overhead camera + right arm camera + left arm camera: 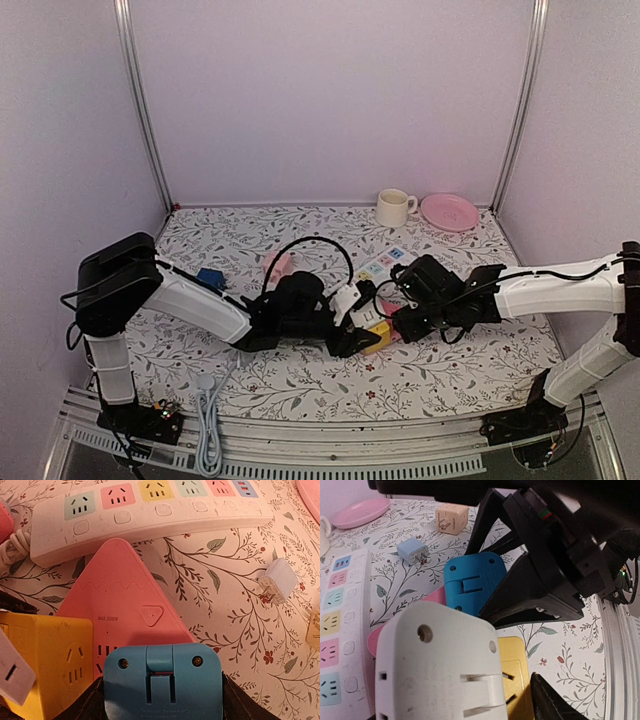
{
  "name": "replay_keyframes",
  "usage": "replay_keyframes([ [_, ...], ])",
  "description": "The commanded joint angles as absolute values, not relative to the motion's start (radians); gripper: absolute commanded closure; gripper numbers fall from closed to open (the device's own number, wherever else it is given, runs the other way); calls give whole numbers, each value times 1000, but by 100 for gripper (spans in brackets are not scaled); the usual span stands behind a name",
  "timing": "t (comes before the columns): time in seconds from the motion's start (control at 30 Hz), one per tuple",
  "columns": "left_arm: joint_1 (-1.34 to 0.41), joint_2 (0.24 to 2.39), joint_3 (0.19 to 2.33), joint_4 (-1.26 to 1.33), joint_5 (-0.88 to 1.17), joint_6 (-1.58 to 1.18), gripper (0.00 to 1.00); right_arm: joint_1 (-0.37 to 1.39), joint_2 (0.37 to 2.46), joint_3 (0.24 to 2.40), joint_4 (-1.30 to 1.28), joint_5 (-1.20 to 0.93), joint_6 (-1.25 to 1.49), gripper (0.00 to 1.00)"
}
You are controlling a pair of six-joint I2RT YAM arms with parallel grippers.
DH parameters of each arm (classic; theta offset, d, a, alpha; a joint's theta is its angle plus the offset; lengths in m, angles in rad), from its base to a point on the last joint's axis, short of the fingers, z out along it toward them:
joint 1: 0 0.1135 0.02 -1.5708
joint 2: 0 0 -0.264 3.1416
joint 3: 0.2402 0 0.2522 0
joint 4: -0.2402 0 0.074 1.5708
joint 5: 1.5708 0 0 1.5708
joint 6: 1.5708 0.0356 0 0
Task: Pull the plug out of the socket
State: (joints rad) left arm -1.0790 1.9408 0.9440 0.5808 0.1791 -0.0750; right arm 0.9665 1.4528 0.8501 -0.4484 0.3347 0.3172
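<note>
Three lilac walls (330,100) enclose the floral table (300,385); right tool (406,323) clamps blue plug (162,680), left tool (345,335) clamps white plug (437,665).

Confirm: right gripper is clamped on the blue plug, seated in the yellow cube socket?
No. The right gripper is clamped on the blue plug, but it is seated in the pink triangular socket; the yellow cube socket sits beside it. See the right wrist view.

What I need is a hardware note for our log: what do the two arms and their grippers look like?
Both arms match: the left arm and right arm have smooth white link shells joined by boxy black joint housings. Thin black cables run along them. The left gripper and right gripper are black and angular. No sleeves or readable markings.
</note>
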Motion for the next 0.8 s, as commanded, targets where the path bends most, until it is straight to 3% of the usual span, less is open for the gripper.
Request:
replay_keyframes([
  [0.0,-1042,1977,970,467,185,-67,55,1031,1432,900,-307,241,301,84],
  [0.3,-1022,1976,992,428,219,-84,57,1036,1399,859,-253,263,328,85],
  [0.53,-1027,1914,966,423,207,-86,57,837,1306,759,-264,182,461,87],
  [0.77,-1051,1875,949,425,159,-62,39,670,1310,698,-310,138,574,82],
])
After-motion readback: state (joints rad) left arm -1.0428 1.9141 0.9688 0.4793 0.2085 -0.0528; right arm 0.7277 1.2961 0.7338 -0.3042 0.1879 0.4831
